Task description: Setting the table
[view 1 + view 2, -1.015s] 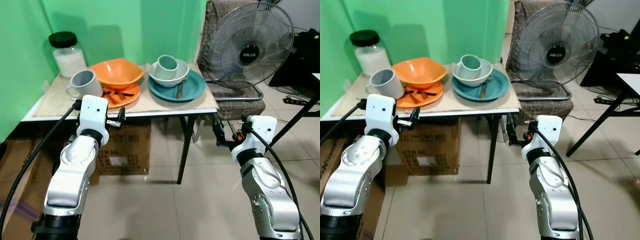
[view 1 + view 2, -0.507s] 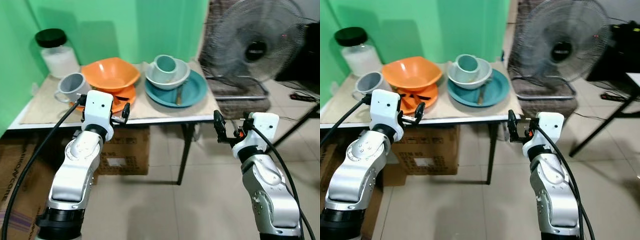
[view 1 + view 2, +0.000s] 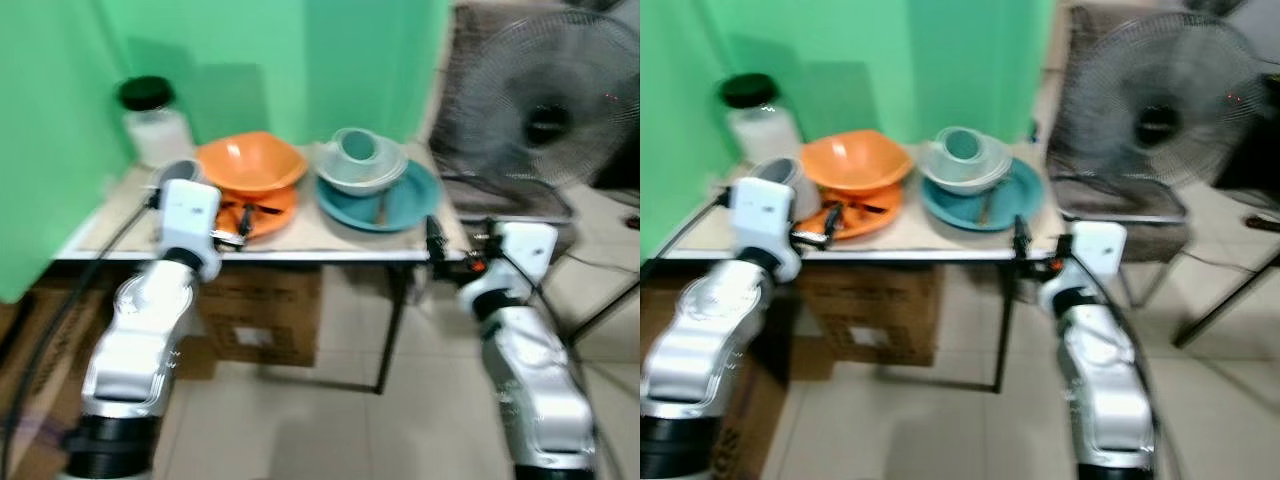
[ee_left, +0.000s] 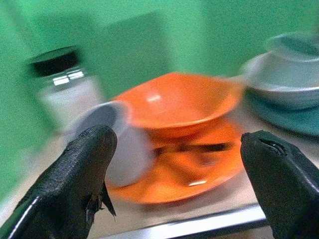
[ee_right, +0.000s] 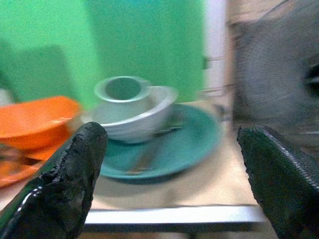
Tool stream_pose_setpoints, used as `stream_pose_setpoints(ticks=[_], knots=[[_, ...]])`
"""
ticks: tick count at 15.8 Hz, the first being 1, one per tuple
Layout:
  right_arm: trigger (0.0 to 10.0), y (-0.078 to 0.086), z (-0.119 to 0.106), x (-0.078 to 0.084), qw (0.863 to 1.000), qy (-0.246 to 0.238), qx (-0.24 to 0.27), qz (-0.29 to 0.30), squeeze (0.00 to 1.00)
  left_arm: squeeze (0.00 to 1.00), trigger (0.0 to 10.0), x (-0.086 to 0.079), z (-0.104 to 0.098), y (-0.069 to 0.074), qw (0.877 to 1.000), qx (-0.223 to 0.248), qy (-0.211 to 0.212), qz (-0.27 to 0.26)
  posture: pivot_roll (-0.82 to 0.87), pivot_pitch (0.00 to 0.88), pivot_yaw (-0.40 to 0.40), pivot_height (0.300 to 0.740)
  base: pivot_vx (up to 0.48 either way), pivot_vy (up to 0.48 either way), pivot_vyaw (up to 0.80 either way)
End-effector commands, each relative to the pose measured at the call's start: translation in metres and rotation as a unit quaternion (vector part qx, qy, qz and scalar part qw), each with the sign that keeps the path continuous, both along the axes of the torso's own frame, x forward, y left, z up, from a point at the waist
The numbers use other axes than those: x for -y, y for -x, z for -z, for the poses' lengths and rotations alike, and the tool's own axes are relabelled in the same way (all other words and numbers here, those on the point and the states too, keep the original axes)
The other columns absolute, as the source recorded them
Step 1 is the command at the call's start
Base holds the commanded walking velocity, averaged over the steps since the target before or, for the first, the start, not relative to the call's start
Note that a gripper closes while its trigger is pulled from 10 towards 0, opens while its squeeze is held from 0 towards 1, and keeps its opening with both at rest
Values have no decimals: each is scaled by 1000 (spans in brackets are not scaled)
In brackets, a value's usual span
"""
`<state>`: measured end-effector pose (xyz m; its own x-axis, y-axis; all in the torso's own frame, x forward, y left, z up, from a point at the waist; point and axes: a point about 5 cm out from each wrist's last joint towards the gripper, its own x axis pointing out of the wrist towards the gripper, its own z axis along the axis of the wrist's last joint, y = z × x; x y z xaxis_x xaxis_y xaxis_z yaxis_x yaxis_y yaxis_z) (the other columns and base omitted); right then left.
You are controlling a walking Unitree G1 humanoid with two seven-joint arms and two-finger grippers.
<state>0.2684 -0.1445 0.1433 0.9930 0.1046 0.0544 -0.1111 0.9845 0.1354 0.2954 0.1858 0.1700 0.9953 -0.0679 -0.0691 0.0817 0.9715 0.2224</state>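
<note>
Left wrist view shows the orange bowl (image 4: 182, 104) just ahead of the left gripper (image 4: 182, 174), between its two black fingers, which stand wide apart and hold nothing. The bowl is wide and shallow, and it sits on an orange plate (image 4: 189, 174) on which something dark lies; what it is cannot be told through the blur. Beside the bowl, toward the finger on the jar's side, a grey mug (image 4: 117, 142) stands upright, and behind it stands a glass jar (image 4: 65, 89) with a black lid and white contents. Ahead of the right gripper (image 5: 172, 184), whose fingers are also spread and empty, a teal plate (image 5: 174, 149) carries a pale grey-green bowl (image 5: 144, 119) with a cup (image 5: 119, 89) of the same colour inside it, and a utensil (image 5: 144, 157) lies on the plate. All this stands on a small table (image 3: 330, 240) against a green wall (image 3: 300, 60). Beyond the right gripper's outer side is a floor fan (image 3: 550, 110).
</note>
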Motion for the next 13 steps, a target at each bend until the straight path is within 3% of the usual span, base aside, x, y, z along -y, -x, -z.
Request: stream_pose_setpoints(ticks=[1,3,6,10,13], knots=[[10000,2,2,8,1000,5,0,13,0,0,10000,5,-3,-4,1000,4,11,15,52,0,70,740,262,0,0],[10000,5,6,14,1000,12,-6,13,0,0,10000,5,4,-1,1000,-4,27,13,65,0,59,740,266,0,0],[10000,3,13,20,1000,18,-9,23,0,0,10000,-1,18,15,1000,-11,28,8,91,0,13,740,269,0,0],[10000,18,18,15,1000,8,-3,1,0,0,10000,-3,32,37,1000,-21,14,18,96,0,-6,740,265,0,0],[10000,23,22,15,1000,-7,-8,5,0,0,10000,-1,31,43,1000,-18,6,23,102,0,-2,740,266,0,0]])
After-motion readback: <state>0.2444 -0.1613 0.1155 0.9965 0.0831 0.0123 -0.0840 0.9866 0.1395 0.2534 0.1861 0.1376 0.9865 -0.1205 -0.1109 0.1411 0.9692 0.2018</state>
